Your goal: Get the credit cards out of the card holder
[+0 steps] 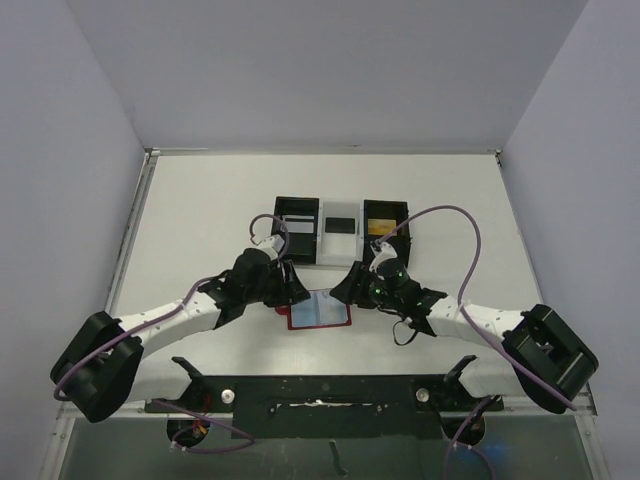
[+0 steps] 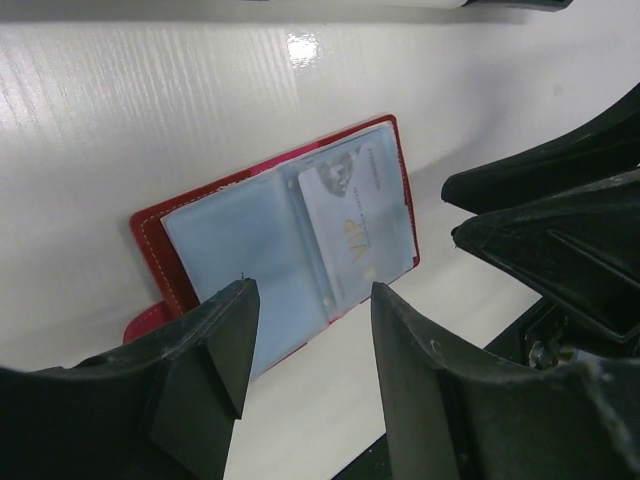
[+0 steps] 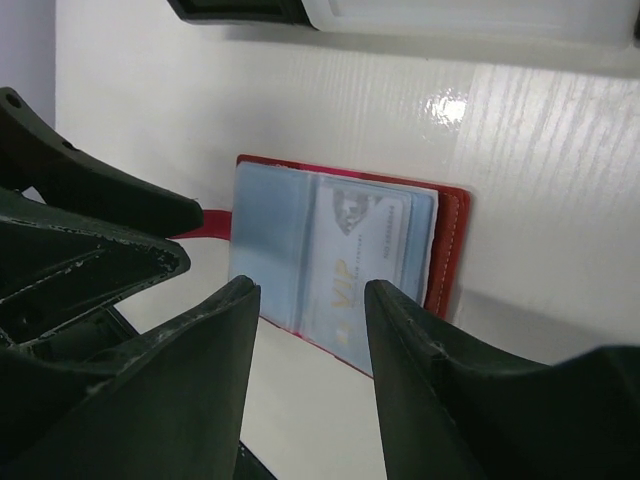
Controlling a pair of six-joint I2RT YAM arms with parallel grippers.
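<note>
Flanks: our left gripper (image 1: 293, 297) and right gripper (image 1: 345, 290) crowd the card holder (image 1: 320, 312).
Behind: tray (image 1: 340, 252) blocks.
Far edge: we see open table (image 1: 220, 190).

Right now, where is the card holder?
In the top view, the card holder lies open on the table between the left gripper and the right gripper, centred, on the arms' side of the three-compartment tray.
</note>
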